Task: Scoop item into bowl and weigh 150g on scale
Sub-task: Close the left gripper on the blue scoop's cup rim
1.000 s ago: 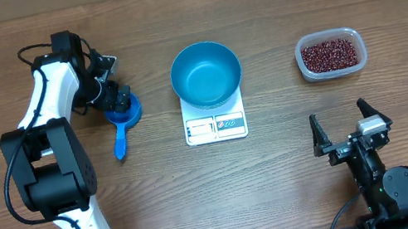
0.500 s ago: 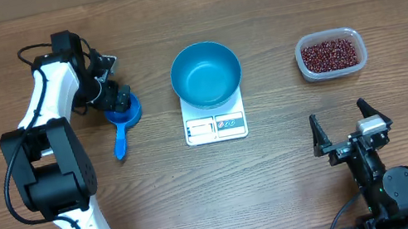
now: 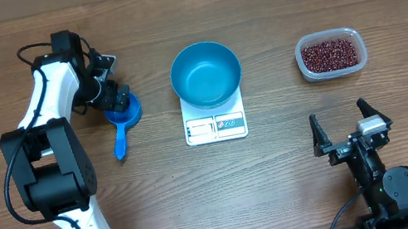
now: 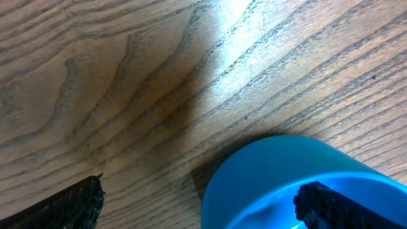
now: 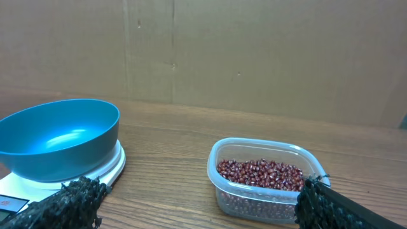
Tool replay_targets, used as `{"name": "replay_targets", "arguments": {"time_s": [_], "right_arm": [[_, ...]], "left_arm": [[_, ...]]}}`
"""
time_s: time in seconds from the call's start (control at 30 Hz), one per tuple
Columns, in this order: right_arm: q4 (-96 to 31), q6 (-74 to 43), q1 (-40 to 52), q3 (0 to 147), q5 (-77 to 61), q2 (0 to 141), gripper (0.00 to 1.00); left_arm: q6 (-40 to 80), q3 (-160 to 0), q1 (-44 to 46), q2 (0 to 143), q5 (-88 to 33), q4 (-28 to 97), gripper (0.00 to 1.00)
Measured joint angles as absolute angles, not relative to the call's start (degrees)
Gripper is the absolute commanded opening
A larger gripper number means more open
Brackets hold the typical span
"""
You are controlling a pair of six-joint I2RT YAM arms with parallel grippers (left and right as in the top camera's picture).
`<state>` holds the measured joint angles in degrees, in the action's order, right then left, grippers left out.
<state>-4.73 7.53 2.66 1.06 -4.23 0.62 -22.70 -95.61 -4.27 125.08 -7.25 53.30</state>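
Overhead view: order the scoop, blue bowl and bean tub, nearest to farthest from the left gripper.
1. Scoop, beneath the left gripper, left side.
2. Blue bowl, centre, on the scale.
3. Bean tub, far right.

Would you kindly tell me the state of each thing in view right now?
bowl: empty, upright on the scale.
scale: carrying bowl; display unreadable.
beans: heaped in the tub.
tub: uncovered, partly filled.
scoop: lying on table, not gripped.
left gripper: open, at scoop's cup.
right gripper: open, empty, away from everything.
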Motion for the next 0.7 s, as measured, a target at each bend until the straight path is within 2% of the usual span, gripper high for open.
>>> {"name": "replay_targets", "arguments": {"time_s": [0.7], "right_arm": [[-4.73, 7.55, 2.66, 1.06, -4.23, 0.62, 1.00]], "left_arm": [[-22.72, -95.55, -4.27, 125.08, -7.25, 53.78, 1.00]]}}
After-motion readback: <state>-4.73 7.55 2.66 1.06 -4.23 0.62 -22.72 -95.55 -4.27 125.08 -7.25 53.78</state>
